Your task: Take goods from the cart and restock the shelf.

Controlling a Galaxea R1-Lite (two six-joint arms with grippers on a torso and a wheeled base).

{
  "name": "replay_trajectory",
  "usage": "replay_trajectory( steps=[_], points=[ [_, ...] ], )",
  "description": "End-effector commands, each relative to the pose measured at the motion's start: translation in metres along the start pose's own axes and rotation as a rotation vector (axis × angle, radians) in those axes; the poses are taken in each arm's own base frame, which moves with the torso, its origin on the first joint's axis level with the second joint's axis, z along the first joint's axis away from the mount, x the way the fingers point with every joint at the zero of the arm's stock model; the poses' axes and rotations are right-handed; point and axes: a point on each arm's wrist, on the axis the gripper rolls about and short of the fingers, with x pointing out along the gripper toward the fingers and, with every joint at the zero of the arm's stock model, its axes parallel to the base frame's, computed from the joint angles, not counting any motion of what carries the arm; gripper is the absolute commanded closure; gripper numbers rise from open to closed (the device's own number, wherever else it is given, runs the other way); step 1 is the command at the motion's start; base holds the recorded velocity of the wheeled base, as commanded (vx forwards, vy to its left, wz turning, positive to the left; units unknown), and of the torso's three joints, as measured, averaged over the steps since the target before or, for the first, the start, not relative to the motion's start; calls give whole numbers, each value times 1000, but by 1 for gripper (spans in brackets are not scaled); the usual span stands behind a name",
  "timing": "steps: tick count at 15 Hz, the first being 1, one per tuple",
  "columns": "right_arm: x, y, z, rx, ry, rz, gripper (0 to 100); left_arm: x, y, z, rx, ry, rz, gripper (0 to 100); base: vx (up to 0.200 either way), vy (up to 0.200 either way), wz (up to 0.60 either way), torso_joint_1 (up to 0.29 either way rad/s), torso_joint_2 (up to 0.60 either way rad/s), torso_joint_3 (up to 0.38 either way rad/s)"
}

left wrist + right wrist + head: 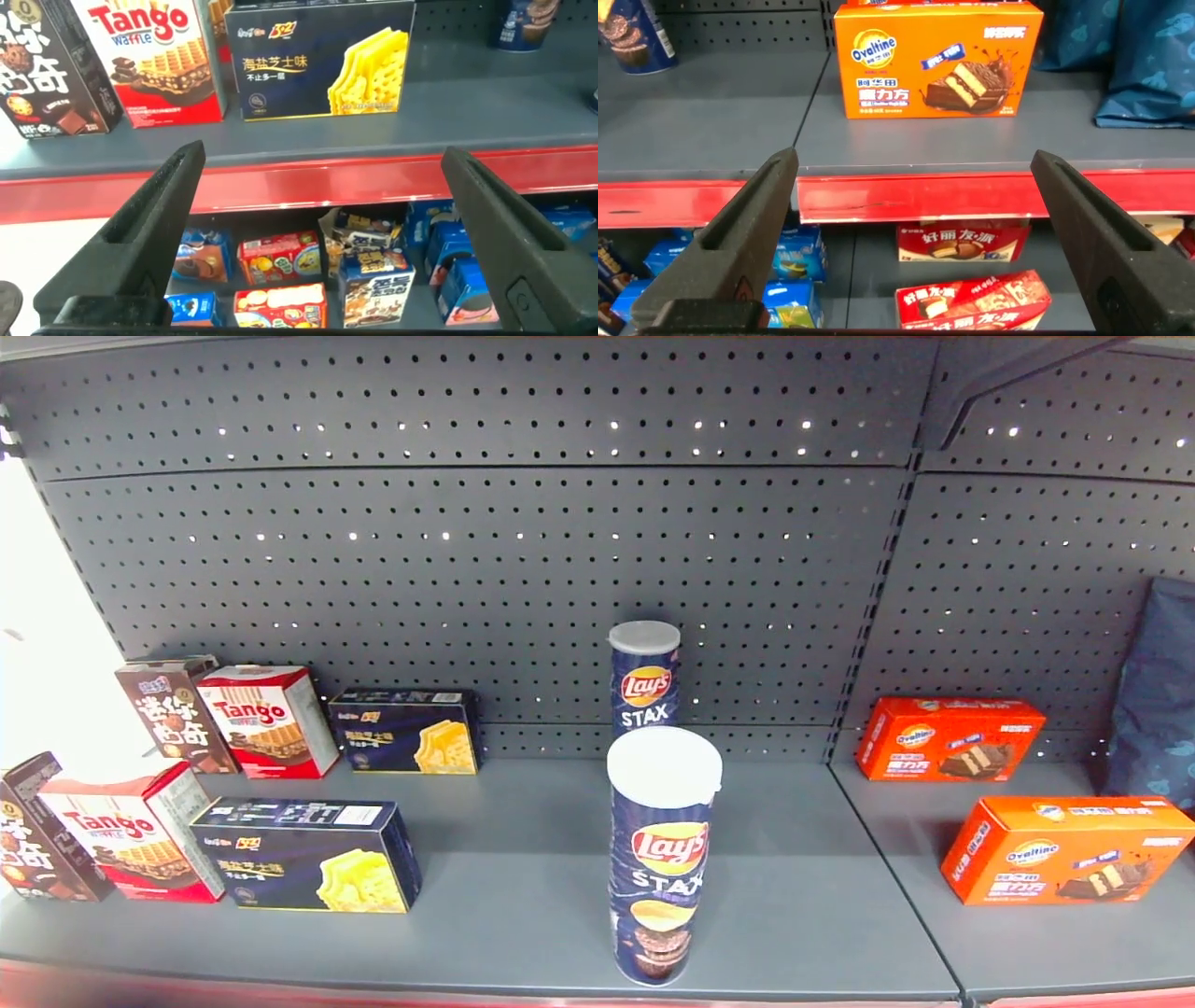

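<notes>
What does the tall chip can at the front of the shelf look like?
The front can is a tall, dark blue tube with a white plastic-looking lid on top. A red-and-yellow logo and pictures of chips wrap its side. It stands upright near the front edge of the grey shelf, touching nothing else. A second can stands behind it, apart.

Lighting: diffuse, moderately bright. Front chip can (pixel 660 859): white lid pale with mild glare, and only soft, faint shadows on the shelf (pixel 794 896) around it. Far left of the can: blown-out white patch (pixel 37 644). Behind the can: pegboard (pixel 467 569), with bright pinpoints through its holes. Straight lines bow increasingly away from the can.
</notes>
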Motion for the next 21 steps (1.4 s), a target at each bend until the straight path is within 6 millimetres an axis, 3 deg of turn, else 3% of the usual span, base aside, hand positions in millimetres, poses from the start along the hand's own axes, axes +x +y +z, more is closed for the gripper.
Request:
replay_trajectory(
  steps=[1, 6, 21],
  points=[
    [0, 0, 0, 1, 1, 0, 0, 0, 0, 0, 0, 0, 0, 0, 0, 0, 0, 0, 0, 0],
    [0, 0, 0, 1, 1, 0, 0, 0, 0, 0, -1, 0, 0, 0, 80, 0, 0, 0, 2, 1],
    [0, 0, 0, -1, 1, 0, 0, 0, 0, 0, -3, 0, 0, 0, 0, 0, 0, 0, 0, 0]
  ],
)
